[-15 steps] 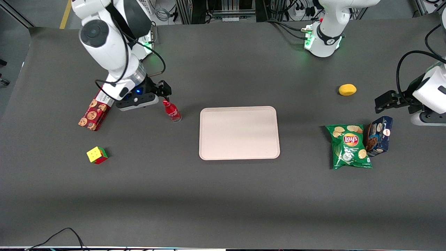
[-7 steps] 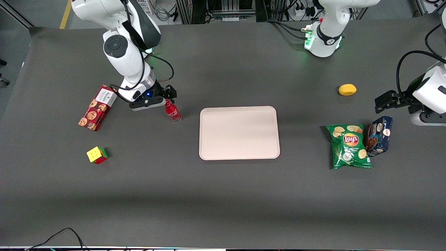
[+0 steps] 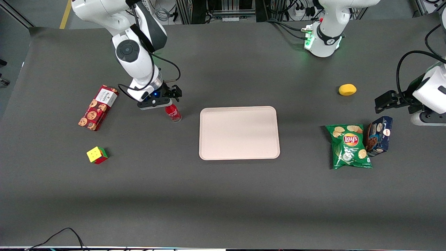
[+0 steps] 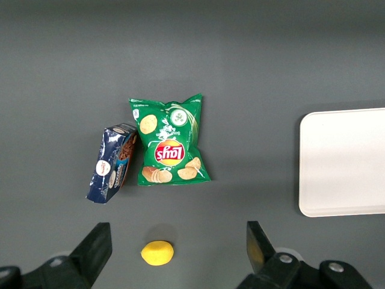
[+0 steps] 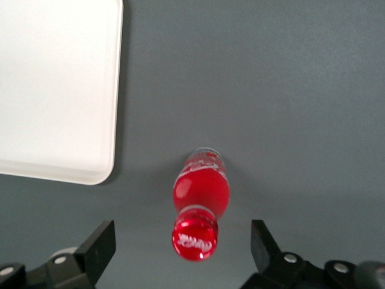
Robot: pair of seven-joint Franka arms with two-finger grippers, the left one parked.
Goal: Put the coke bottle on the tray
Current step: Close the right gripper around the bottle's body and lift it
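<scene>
Large flat pale pinkish-cream rectangular tray [image 3: 239,132] with rounded corners and a low raised rim, lying mid-table with nothing on it. Small slim red coke bottle [image 3: 172,113] with red cap and clear base, standing upright on the dark grey table mat [image 3: 223,195], just beside the tray's short edge on the working arm's side, apart from the rim. Black two-finger gripper [image 3: 171,98] directly above the bottle, hiding the cap in the front view.

Shown only in the right wrist view: red cap with white script, the bottle [image 5: 201,201] centred between the two black fingertips [image 5: 96,244], jaws spread wide with clear mat on either side of the bottle, touching nothing. Height of the fingertips relative to the cap hard to judge, probably level with it or slightly above. Tray corner [image 5: 99,171] near the bottle, a strip of bare mat between.

Shown only in the left wrist view and the front view: green crisp bag [image 3: 349,146] lying flat, dark blue cookie box [image 3: 379,135] touching its side, yellow lemon [image 3: 347,89] farther from the front camera, all toward the parked arm's end.

Toward the working arm's end: red cookie box [image 3: 97,107] and a multicoloured puzzle cube [image 3: 97,155], well apart from the bottle. Wide bare mat between tray and the table edge nearest the front camera.
</scene>
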